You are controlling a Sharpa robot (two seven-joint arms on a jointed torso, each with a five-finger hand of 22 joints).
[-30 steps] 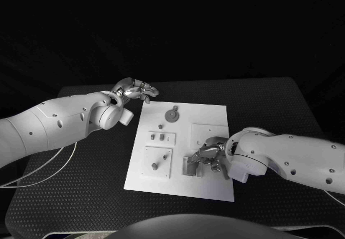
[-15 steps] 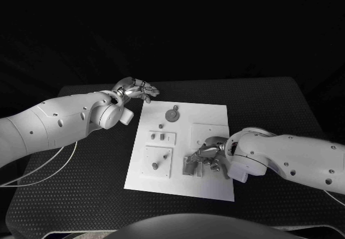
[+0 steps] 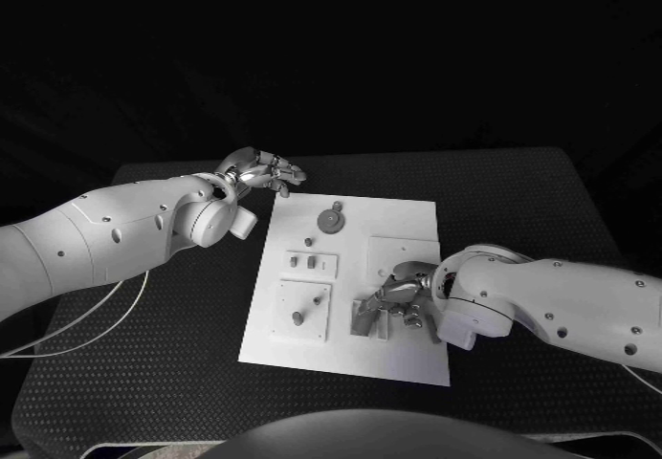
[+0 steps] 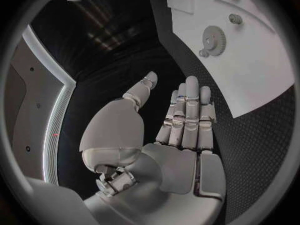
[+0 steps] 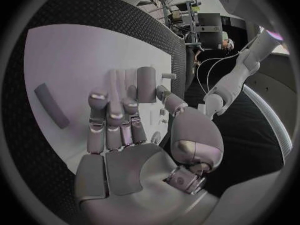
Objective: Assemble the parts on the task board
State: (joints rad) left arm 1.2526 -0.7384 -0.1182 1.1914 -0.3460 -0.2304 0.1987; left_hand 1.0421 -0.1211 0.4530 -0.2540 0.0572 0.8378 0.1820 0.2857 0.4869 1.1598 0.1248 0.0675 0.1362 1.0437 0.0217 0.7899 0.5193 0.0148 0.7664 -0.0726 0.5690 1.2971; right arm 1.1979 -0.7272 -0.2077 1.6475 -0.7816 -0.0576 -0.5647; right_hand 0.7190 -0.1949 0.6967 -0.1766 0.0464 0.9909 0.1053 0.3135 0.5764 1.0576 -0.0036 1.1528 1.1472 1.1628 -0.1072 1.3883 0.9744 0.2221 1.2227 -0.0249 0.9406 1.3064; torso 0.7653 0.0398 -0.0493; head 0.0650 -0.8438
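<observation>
Comparing this moment with the head views from a second ago, I find almost no change. The black textured worktop (image 3: 165, 382) and the flat white rectangular task board (image 3: 400, 359) sit exactly as they did. All positions below are given relative to the task board.

The left hand (image 3: 259, 172) hovers off the board's far left corner, over bare worktop. It has not shifted. In the left wrist view its fingers (image 4: 187, 115) are straight and side by side, with the thumb set apart, and they hold nothing.

The right hand (image 3: 400, 298) remains over the board's near right area. Its fingers have moved only slightly. In the right wrist view the fingers (image 5: 112, 120) extend over the board with a grey cylindrical part (image 5: 146, 84) just at their tips. I cannot tell whether the fingers grip that part or only touch it.

The round grey gear (image 3: 330, 220) lies flat near the board's far edge. The small grey pegs (image 3: 312, 263) stand in a raised plate at the left middle of the board. Neither has moved.

My judgement: the right hand is making a fine adjustment on the parts under it, and no new part has been seated in this interval. The left hand is idle.
</observation>
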